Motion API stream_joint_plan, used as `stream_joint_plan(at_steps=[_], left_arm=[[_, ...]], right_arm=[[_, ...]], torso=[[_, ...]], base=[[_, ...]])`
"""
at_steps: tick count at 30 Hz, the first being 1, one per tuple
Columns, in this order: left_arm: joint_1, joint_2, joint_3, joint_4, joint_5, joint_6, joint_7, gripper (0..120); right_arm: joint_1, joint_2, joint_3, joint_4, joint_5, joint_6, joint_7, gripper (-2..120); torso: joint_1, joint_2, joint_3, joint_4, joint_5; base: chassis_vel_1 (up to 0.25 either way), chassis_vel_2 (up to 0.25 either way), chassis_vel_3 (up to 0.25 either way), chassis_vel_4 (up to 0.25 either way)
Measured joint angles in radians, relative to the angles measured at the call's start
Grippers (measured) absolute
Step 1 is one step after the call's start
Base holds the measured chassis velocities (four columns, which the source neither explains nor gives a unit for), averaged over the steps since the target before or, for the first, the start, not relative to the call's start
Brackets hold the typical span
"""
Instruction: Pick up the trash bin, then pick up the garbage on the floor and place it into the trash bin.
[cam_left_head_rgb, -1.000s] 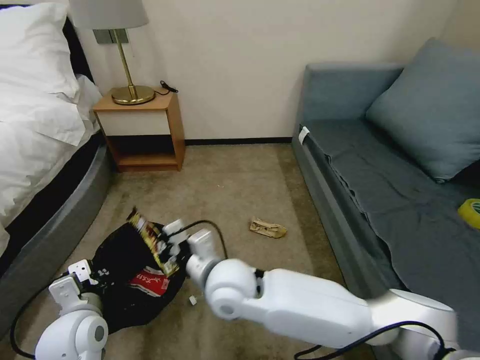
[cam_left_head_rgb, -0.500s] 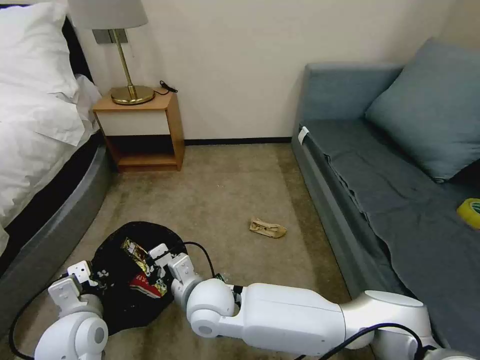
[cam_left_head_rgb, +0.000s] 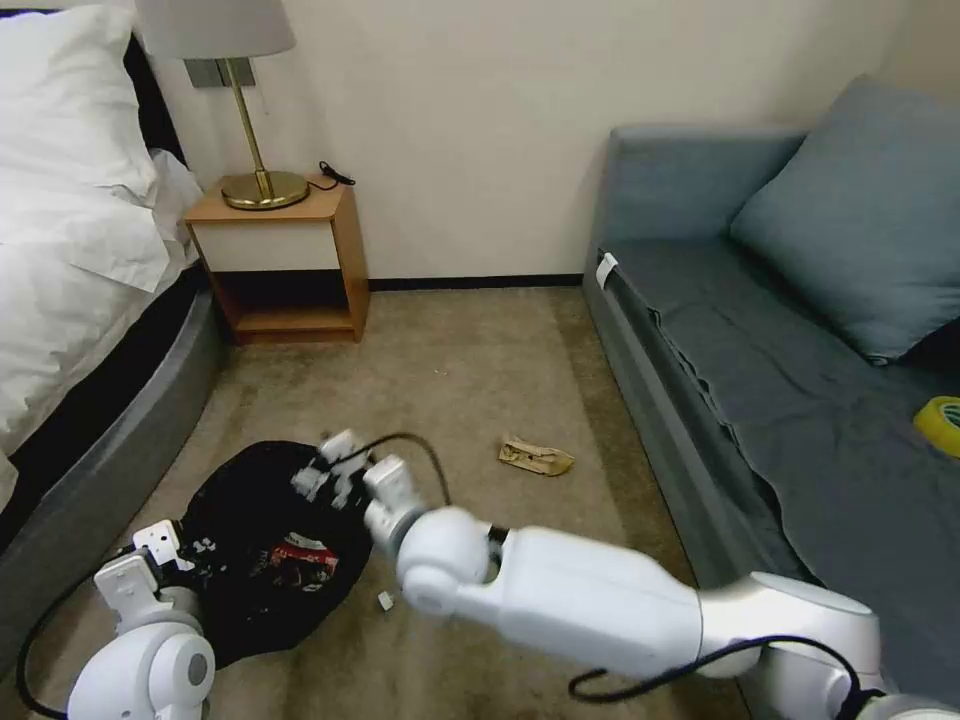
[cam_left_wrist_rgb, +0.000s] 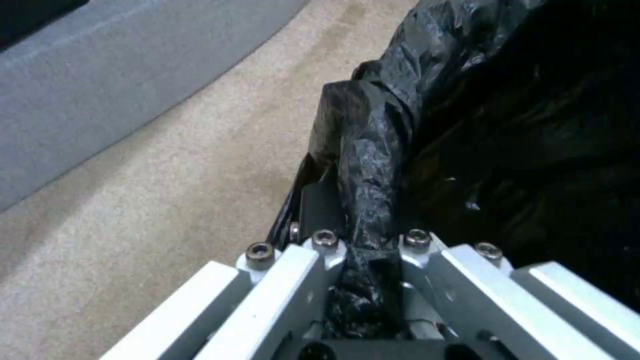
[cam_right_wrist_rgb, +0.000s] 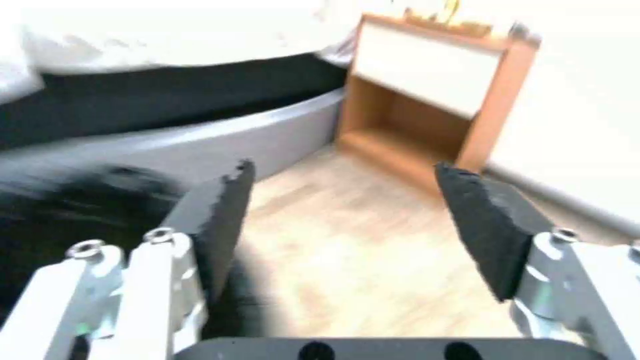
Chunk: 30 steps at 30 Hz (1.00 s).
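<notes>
Right end effector (cam_left_head_rgb: 325, 470) spread empty over trash bin (cam_left_head_rgb: 240, 520).

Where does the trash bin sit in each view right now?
Head view: trash bin low on the left, on the carpet beside the bed.
Left wrist view: its black bag, rim pinched in the left hand.
Right wrist view: dark blur beside one pad.
Shared landmark: grey bed base.
</notes>
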<state>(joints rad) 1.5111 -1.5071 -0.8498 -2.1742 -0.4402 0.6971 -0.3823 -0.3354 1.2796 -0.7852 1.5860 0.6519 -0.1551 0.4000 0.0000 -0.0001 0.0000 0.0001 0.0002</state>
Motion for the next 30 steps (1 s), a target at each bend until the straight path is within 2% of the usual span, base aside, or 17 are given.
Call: stream_joint_plan(at_steps=[2,4,6,9,10,12,14,15,18,20,24,26,30], left_arm=[[0.000,0.001,-0.002,0.000,-0.001,0.000,0.000,2],[0.001,0.003,-0.008,0.000,-0.003,-0.001,0.001,2],[0.002,0.003,-0.009,-0.001,-0.003,-0.002,0.001,2],[0.011,0.004,-0.014,-0.005,-0.004,-0.004,0.002,2],[0.011,0.004,-0.014,-0.005,-0.004,-0.004,0.002,2],[0.017,0.004,-0.016,-0.005,-0.004,-0.007,0.003,2],[0.018,0.004,-0.017,-0.005,-0.004,-0.008,0.003,2],[0.018,0.004,-0.017,-0.005,-0.004,-0.008,0.003,2],[0.020,0.004,-0.017,-0.005,-0.004,-0.009,0.003,2],[0.020,0.003,-0.017,-0.006,-0.004,-0.009,0.003,2],[0.022,-0.001,-0.016,-0.007,-0.003,-0.011,0.004,2],[0.023,-0.005,-0.015,-0.008,-0.003,-0.013,0.005,2],[0.026,-0.008,-0.015,-0.009,-0.003,-0.017,0.006,2]], right_arm=[[0.024,-0.027,0.002,-0.046,-0.079,0.028,-0.073,82],[0.074,-0.101,-0.025,-0.132,-0.200,0.104,-0.223,93],[0.079,-0.112,-0.032,-0.145,-0.215,0.118,-0.246,94],[0.115,-0.186,-0.080,-0.243,-0.360,0.269,-0.466,99],[0.115,-0.186,-0.080,-0.243,-0.360,0.269,-0.466,99],[0.126,-0.207,-0.108,-0.297,-0.412,0.364,-0.617,100],[0.131,-0.211,-0.136,-0.319,-0.425,0.409,-0.698,100],[0.131,-0.211,-0.136,-0.319,-0.425,0.409,-0.698,100],[0.151,-0.194,-0.209,-0.368,-0.426,0.461,-0.794,100],[0.157,-0.184,-0.230,-0.386,-0.426,0.473,-0.810,100],[0.175,-0.124,-0.301,-0.471,-0.424,0.504,-0.845,100],[0.180,-0.067,-0.343,-0.552,-0.426,0.521,-0.858,100],[0.173,-0.014,-0.368,-0.633,-0.442,0.523,-0.867,100]], torso=[[0.000,0.000,0.000,-0.0001,0.0001],[0.000,0.000,0.000,-0.0001,0.0001],[0.000,0.000,0.000,-0.0001,0.0001],[0.000,0.000,0.000,-0.0006,0.0001],[0.000,0.000,0.000,-0.0006,0.0001],[0.000,0.000,0.000,-0.0004,0.0002],[0.000,0.000,0.000,-0.0002,0.0001],[0.000,0.000,0.000,-0.0002,0.0001],[0.000,0.000,0.000,-0.0003,0.0000],[0.000,0.000,0.000,-0.0002,0.0000],[0.000,0.000,0.000,-0.0001,-0.0001],[0.000,0.000,0.000,0.0000,-0.0004],[0.000,0.000,0.000,0.0001,-0.0003]], base=[[0.000,0.000,0.000,0.000],[0.000,0.000,0.000,0.000],[0.000,0.000,0.000,0.000],[0.000,0.000,0.000,0.000],[0.000,0.000,0.000,0.000],[0.000,0.000,0.000,0.000],[0.000,0.000,0.000,0.000],[0.000,0.000,0.000,0.000],[0.000,0.000,0.000,0.000],[0.000,0.000,0.000,0.000],[0.000,0.000,0.000,0.000],[0.000,0.000,0.000,0.000],[0.000,0.000,0.000,0.000]])
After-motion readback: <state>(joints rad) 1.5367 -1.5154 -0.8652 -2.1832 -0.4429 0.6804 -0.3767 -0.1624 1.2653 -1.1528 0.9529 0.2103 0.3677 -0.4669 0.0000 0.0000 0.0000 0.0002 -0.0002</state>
